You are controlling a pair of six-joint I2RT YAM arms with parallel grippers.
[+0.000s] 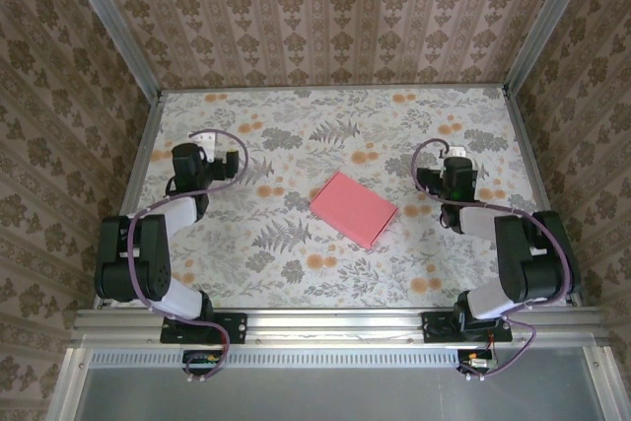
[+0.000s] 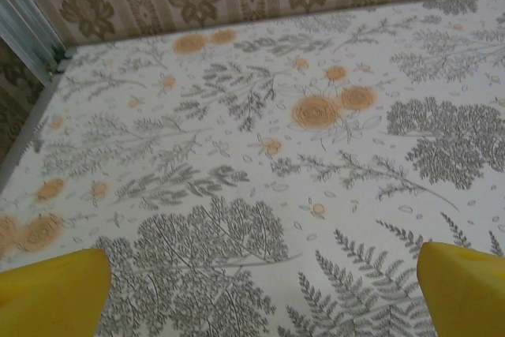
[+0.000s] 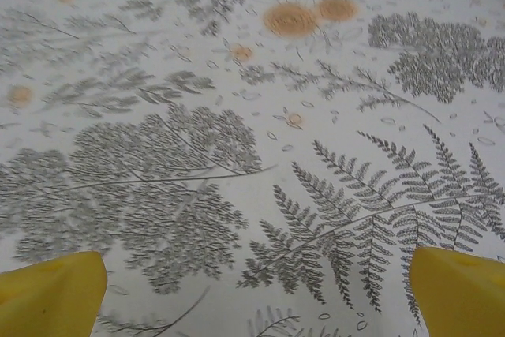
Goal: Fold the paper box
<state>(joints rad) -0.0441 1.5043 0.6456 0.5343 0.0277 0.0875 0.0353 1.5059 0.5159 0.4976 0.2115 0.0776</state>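
The flat pink rectangular paper box (image 1: 354,208) lies closed and folded on the table covered in a pale cloth printed with grey ferns and orange blossoms (image 1: 296,115). It rests flat on its broad face and is turned at a diagonal, one corner pointing towards the far wall and the opposite corner towards the near edge. Only its pink outer side shows, and no flap or tab stands out from its outline.

To the left of the paper box, well apart from it, the left gripper (image 1: 189,157) hangs over the cloth on its black and white arm. From the left wrist camera the left gripper (image 2: 256,293) is spread wide: its two yellow fingers (image 2: 47,290) sit at the lower corners of the picture with nothing but printed cloth between them.

To the right of the paper box, somewhat nearer to it but not touching, the right gripper (image 1: 455,173) hangs in the same manner. From the right wrist camera the right gripper (image 3: 254,293) is likewise spread wide and holds nothing, its yellow fingers (image 3: 461,290) far apart above a grey fern print.

Purple cables (image 1: 229,160) loop along both arms on either side of the paper box. Nearer the camera than the paper box runs the silver aluminium rail (image 1: 335,322) to which both arm bases are bolted. Beyond the paper box and to both sides of it stand walls of brown striped wallpaper with a leaf pattern (image 1: 325,7)
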